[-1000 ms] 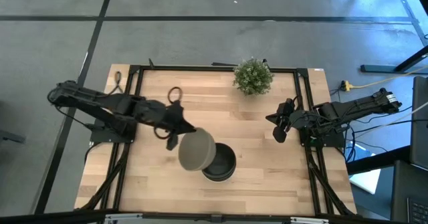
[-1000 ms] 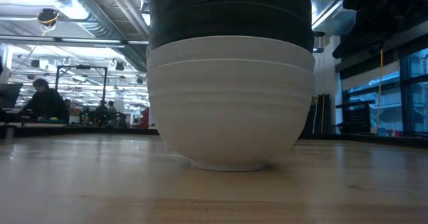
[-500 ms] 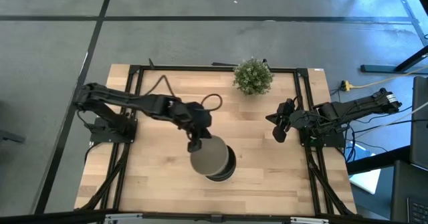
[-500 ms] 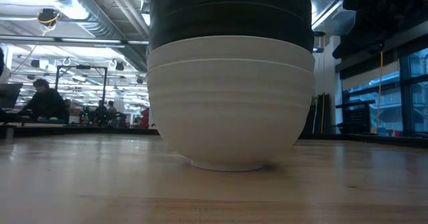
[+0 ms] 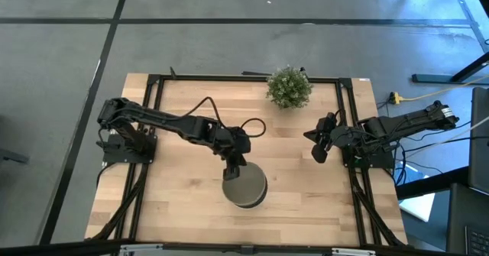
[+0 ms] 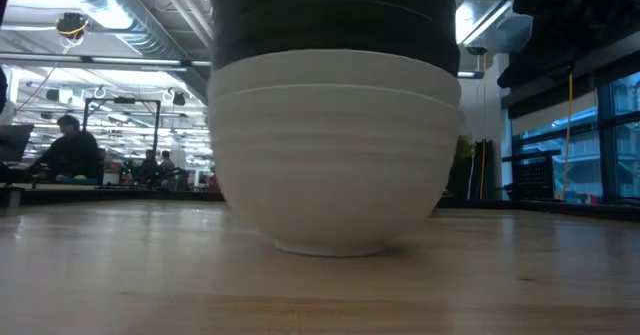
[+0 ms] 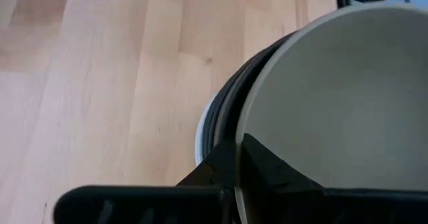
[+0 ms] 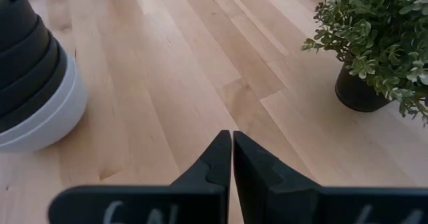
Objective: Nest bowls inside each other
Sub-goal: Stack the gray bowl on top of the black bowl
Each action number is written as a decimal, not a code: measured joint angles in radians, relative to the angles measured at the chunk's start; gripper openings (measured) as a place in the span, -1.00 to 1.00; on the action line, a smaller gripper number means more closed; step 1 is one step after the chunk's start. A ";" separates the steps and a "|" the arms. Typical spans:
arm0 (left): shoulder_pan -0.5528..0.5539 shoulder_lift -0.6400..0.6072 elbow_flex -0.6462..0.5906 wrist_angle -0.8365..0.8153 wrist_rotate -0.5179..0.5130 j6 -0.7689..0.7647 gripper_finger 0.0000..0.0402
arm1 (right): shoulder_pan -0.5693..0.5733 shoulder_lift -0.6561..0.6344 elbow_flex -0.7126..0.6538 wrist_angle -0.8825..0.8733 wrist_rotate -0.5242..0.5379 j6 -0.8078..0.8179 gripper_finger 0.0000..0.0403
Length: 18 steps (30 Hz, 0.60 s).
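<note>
A grey-olive bowl [image 5: 245, 186] sits on top of a stack of bowls [image 6: 335, 145] near the table's middle, toward the near edge. In the low view the stack has two white bowls at the bottom and black bowls above. My left gripper [image 5: 233, 169] is shut on the grey-olive bowl [image 7: 334, 97], at the side facing the far-left. The top black bowl's rim [image 7: 226, 114] shows just outside it. My right gripper [image 5: 319, 146] hovers shut over the table's right part, away from the stack [image 8: 33, 70]. My left gripper pinches the grey-olive bowl's rim [image 7: 238, 140], one finger [image 7: 271, 167] inside the bowl and one finger [image 7: 212, 169] outside. It comes from above, slanting from the far-left. The bowl sits level, mouth up, its lower part inside the top black bowl.
A small green potted plant [image 5: 289, 86] stands at the far edge, right of the middle, and shows beside my right gripper [image 8: 231, 150] as the plant [image 8: 374, 37]. Bare wood [image 5: 176, 202] lies left and right of the stack. People sit far off in the room.
My left gripper has carried the grey-olive bowl from the stack's left toward the right and near edge, over the stack, and down into it. The bowl was tilted and now sits level. In the low view the stack has shifted slightly sideways.
</note>
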 joint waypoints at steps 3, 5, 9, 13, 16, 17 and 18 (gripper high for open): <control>-0.003 0.000 0.000 0.008 -0.046 0.003 -0.99 | 0.000 0.000 0.000 -0.001 0.000 -0.001 -0.91; -0.004 0.000 0.000 0.007 -0.061 0.003 -0.98 | 0.000 0.000 0.000 -0.001 0.000 -0.002 -0.91; -0.001 0.000 0.000 0.012 -0.071 0.008 -0.89 | 0.000 0.000 0.000 -0.002 0.000 -0.002 -0.91; -0.001 0.000 0.000 0.014 -0.054 0.009 -0.78 | 0.000 0.000 0.000 -0.004 0.000 -0.001 -0.91; -0.001 0.000 0.000 0.014 -0.042 0.010 -0.73 | 0.000 0.000 0.000 -0.004 0.000 0.000 -0.91; -0.001 0.000 0.000 0.014 -0.042 0.020 -0.71 | 0.000 0.000 0.000 -0.004 0.000 0.001 -0.91; -0.001 0.000 0.000 0.014 -0.041 0.033 -0.69 | 0.000 0.000 0.000 -0.004 0.000 0.001 -0.91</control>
